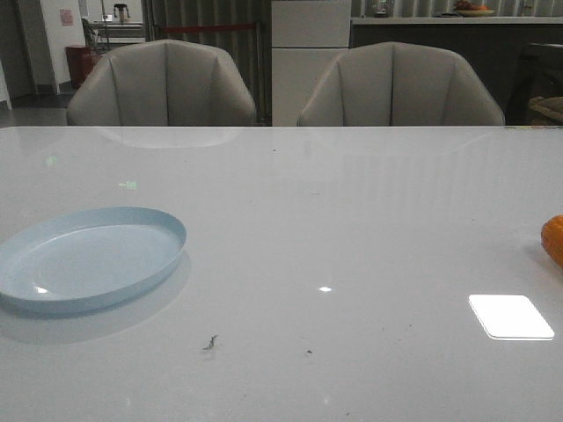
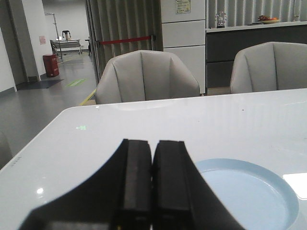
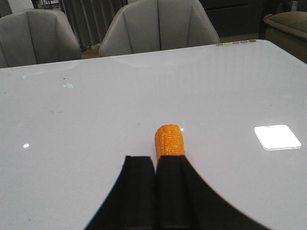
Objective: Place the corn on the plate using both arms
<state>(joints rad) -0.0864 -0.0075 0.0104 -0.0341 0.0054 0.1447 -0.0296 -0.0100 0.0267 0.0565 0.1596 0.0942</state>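
Note:
The pale blue plate [image 1: 88, 257] lies on the white table at the front left; it also shows in the left wrist view [image 2: 249, 191]. The orange corn [image 1: 553, 239] lies on the table at the right, cut off by the front view's border. In the right wrist view the corn [image 3: 169, 140] lies on the table just beyond my right gripper [image 3: 154, 160], partly hidden by one finger. The right gripper is shut and empty. My left gripper [image 2: 153, 143] is shut and empty, beside the plate. Neither gripper shows in the front view.
Two grey chairs [image 1: 163, 83] [image 1: 400, 86] stand behind the table's far edge. A bright light reflection [image 1: 510, 316] sits on the table at front right. Small dark specks [image 1: 211, 343] mark the table near the front middle.

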